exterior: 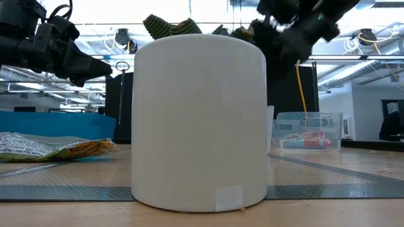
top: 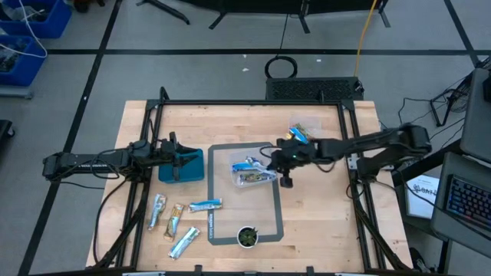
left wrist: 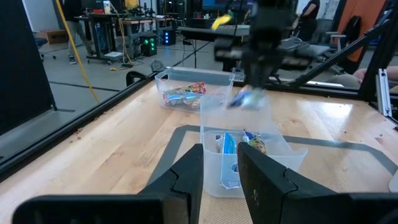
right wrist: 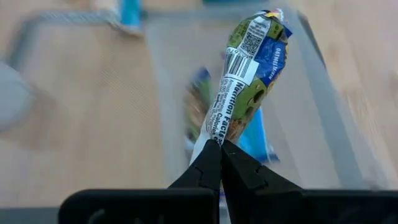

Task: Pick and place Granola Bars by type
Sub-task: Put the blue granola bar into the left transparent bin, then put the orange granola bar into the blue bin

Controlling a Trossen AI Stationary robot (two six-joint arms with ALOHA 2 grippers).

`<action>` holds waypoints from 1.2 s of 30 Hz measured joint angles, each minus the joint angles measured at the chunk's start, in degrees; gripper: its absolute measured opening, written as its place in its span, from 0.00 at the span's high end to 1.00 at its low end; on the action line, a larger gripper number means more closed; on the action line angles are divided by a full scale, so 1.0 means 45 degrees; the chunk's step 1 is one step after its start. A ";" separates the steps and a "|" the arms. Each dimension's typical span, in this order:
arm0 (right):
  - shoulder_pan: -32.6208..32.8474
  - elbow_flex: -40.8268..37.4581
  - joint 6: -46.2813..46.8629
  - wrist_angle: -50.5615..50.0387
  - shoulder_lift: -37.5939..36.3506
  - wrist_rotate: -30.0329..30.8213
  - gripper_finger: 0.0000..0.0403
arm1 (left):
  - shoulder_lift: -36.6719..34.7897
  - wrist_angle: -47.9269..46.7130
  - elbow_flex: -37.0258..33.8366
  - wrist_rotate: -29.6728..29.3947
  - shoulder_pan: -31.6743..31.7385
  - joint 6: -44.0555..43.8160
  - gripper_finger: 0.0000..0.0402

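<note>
Your right gripper (right wrist: 219, 163) hangs over the grey mat (top: 270, 201), just above the clear bin (top: 255, 173) at its middle, with its jaws pinched fully together on the end seam of 1 bar (right wrist: 249, 68). That bar has a blue and green wrapper with a white nutrition label, and it dangles from the fingertips clear of the table. From the left wrist it shows as a blur right over the bin. At least 2 bars (left wrist: 239, 144) lie in that bin. A second clear bin (top: 307, 129) sits at the table's far right side with bars in red and blue wrappers inside; how many, you cannot tell. Your left gripper (top: 170, 150) waits at the table's left side, over the blue bin (top: 184, 167), its jaws partly open and holding nothing. 4 bars lie loose at the near left: a blue one (top: 205, 205) at the mat's left edge, a silvery one (top: 157, 211), a tan one (top: 176, 219) and a blue-and-silver one (top: 183, 242) nearest the table's front. A white cup (exterior: 199, 120) with something dark green in it stands on the mat's near edge.
</note>
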 joint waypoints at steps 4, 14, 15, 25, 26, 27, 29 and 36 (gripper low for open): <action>-0.0541 0.0000 -0.0125 0.0031 0.1088 0.0016 1.00 | -0.0005 0.0000 0.0000 0.0000 0.0000 0.0000 0.74; -0.0843 0.0019 -0.0140 0.0253 0.1958 -0.0634 1.00 | -0.0004 0.0005 0.0000 0.0000 0.0000 0.0000 0.74; -0.0840 0.0019 -0.0137 0.0287 0.1953 -0.0626 1.00 | -0.0005 0.0005 0.0000 0.0000 0.0000 0.0000 0.74; -0.0828 0.0005 0.0917 0.1127 0.1958 -0.0642 0.94 | -0.0003 0.0005 0.0000 0.0000 0.0000 0.0000 0.74; -0.0828 0.0005 0.0927 0.1169 0.1953 -0.0646 0.92 | -0.0005 0.0005 0.0000 0.0000 0.0000 0.0000 0.74; -0.0828 0.0005 0.0918 0.1171 0.1953 -0.0646 0.89 | -0.0003 0.0005 0.0000 0.0000 0.0000 0.0000 0.74; -0.0828 0.0005 0.0917 0.1119 0.1953 -0.0684 0.83 | -0.0003 0.0005 0.0000 0.0000 0.0000 0.0000 0.74; -0.0819 -0.0006 0.1182 0.1274 0.1554 -0.0686 0.60 | -0.0002 0.0005 0.0000 0.0002 0.0000 0.0000 0.74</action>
